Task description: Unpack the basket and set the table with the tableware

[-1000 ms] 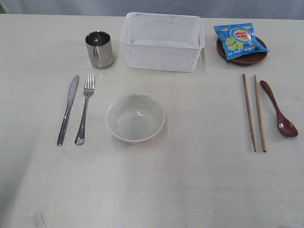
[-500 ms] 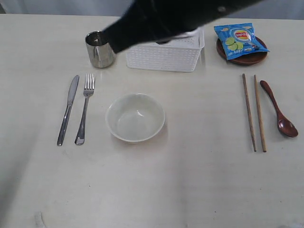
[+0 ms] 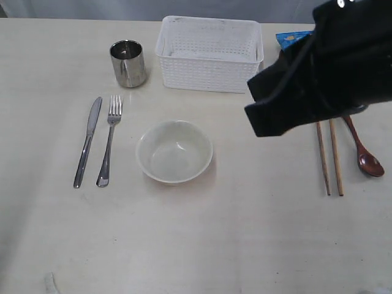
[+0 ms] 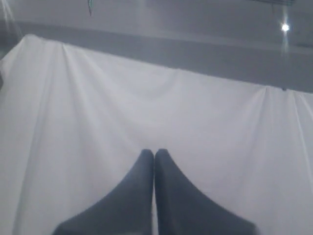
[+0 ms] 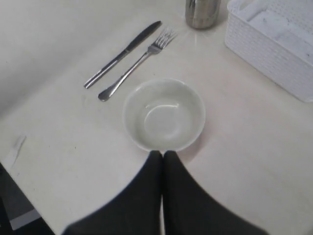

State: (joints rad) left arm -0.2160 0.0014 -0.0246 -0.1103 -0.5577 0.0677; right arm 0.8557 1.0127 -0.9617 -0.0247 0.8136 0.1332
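On the cream-white table (image 3: 245,245), the white basket (image 3: 209,55) stands beside the steel cup (image 3: 128,63), with knife (image 3: 88,141) and fork (image 3: 108,141) left of the bowl (image 3: 174,151), while the left gripper (image 4: 154,154) and right gripper (image 5: 163,155) both have fingers pressed together, gripping nothing.

The white perforated basket (image 3: 208,73) stood at the far middle of the cream table (image 3: 184,245), with the steel cup (image 3: 128,63) upright near its left. Knife (image 3: 87,142) and fork (image 3: 109,141) lay side by side left of the pale bowl (image 3: 174,151). The chopsticks (image 3: 323,160) and the dark wooden spoon (image 3: 369,162) lay well to the right.
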